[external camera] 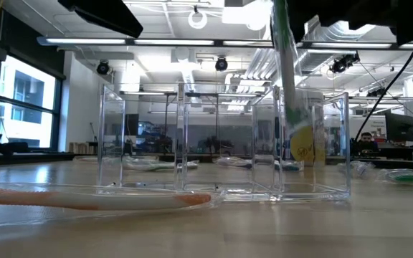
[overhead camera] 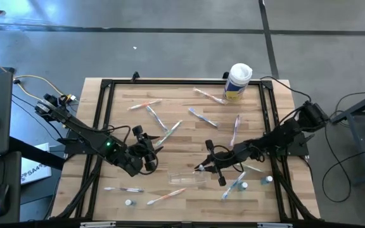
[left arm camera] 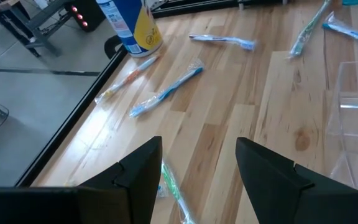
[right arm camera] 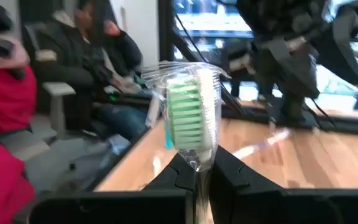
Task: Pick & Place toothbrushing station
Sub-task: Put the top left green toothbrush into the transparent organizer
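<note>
The toothbrushing station (overhead camera: 189, 179) is a clear plastic holder with several compartments, standing on the wooden table near its front middle; the low view shows it as upright clear walls (external camera: 224, 143). My right gripper (overhead camera: 201, 168) hovers just right of it, shut on a wrapped green toothbrush (right arm camera: 190, 112). In the low view that brush (external camera: 285, 50) slants down toward the station's right compartment; whether it reaches inside, I cannot tell. My left gripper (left arm camera: 197, 168) stands open left of the station, above a wrapped green toothbrush (left arm camera: 174, 190) lying flat on the table. My right gripper pinches the wrapped green toothbrush between its two fingers just below the bristle head (right arm camera: 197, 165). The head sticks out past the fingertips. The brush is lifted clear of the table.
Several wrapped toothbrushes lie scattered over the table (overhead camera: 201, 117), with small white-capped tubes near the front (overhead camera: 128, 202) (overhead camera: 269, 180). A white canister with a yellow label (overhead camera: 238, 81) stands at the far edge. An orange-handled brush (external camera: 92, 199) lies before the station. Seated people (right arm camera: 98, 56) show beyond the table.
</note>
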